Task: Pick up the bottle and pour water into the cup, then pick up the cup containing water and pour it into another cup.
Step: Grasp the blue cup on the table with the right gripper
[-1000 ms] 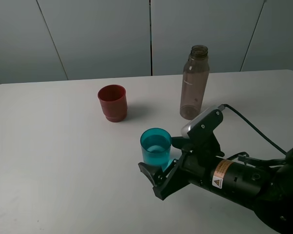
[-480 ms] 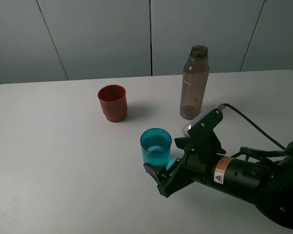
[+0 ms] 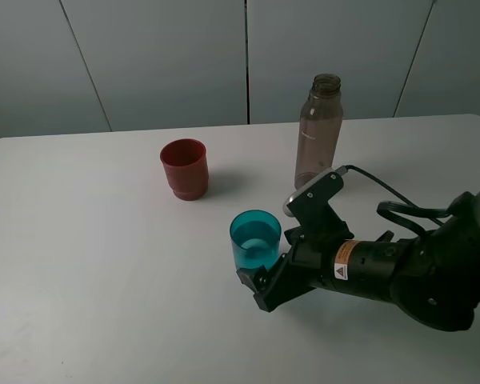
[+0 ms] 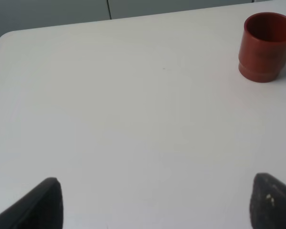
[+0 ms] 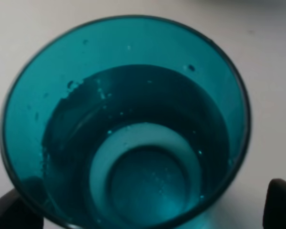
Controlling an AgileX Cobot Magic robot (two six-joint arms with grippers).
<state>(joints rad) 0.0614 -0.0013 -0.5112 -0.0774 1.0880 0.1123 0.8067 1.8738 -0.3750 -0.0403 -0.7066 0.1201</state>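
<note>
Right hand [image 3: 266,260] has edged forward, spread fingertips [image 5: 281,202] flanking the cup [image 3: 254,240].

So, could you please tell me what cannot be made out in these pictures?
- Whether the right gripper touches the cup: in the exterior high view its body covers the cup's near side; the right wrist view crops both fingertips.
- The bottle's base: partly hidden behind the right arm in the exterior high view.
- The left gripper: outside the exterior high view; the left wrist view crops its fingertips.
</note>
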